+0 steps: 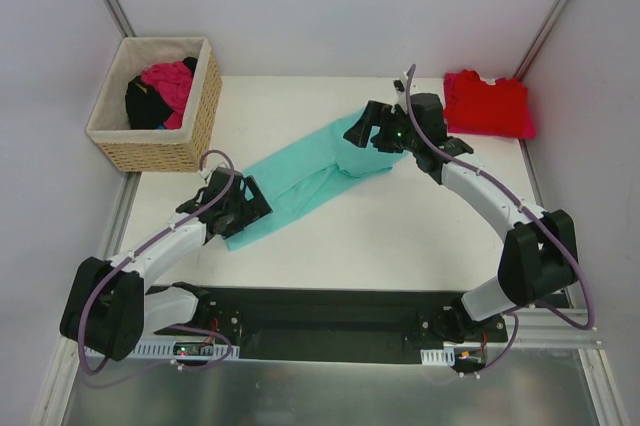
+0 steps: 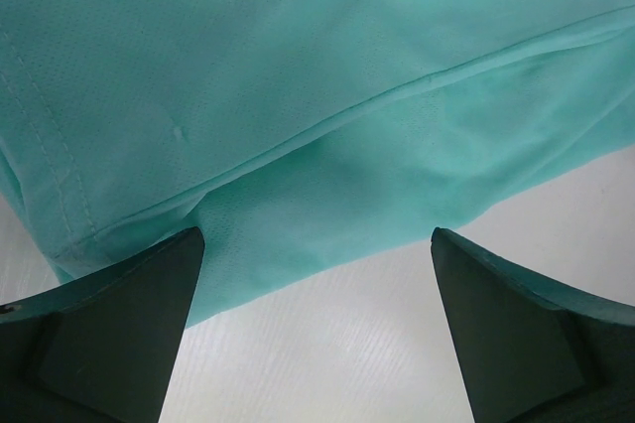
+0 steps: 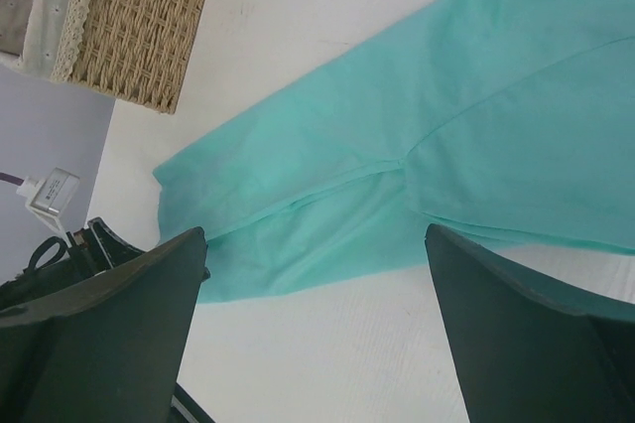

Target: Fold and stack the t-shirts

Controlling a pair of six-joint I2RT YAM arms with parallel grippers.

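The teal t-shirt (image 1: 305,178) lies on the bench (image 1: 420,236) as a long, narrow band, running diagonally from near my left arm up towards the far right. The red t-shirt (image 1: 488,106) sits already folded in the far right corner, and a pink t-shirt (image 1: 172,81) waits in the basket (image 1: 203,116) at the far left. My left hand (image 2: 316,239) hangs over the near end of the band with its fingers spread wide and nothing between them. My right hand (image 3: 316,234) is just as wide open over the far end, also gripping nothing. I read this as the moment before closing on the near end to double the band over. To do it well, I would bring my left hand down until the lower finger slides under every layer, since the left wrist view shows an overlapped fold edge that could peel apart if I catch only the top sheet. I would grip close to the end hem, lift only a little, keep the cloth lightly taut, then carry one end over the other and line up the edges before letting go. Slack is the likely spoiler, because it would let the band twist.
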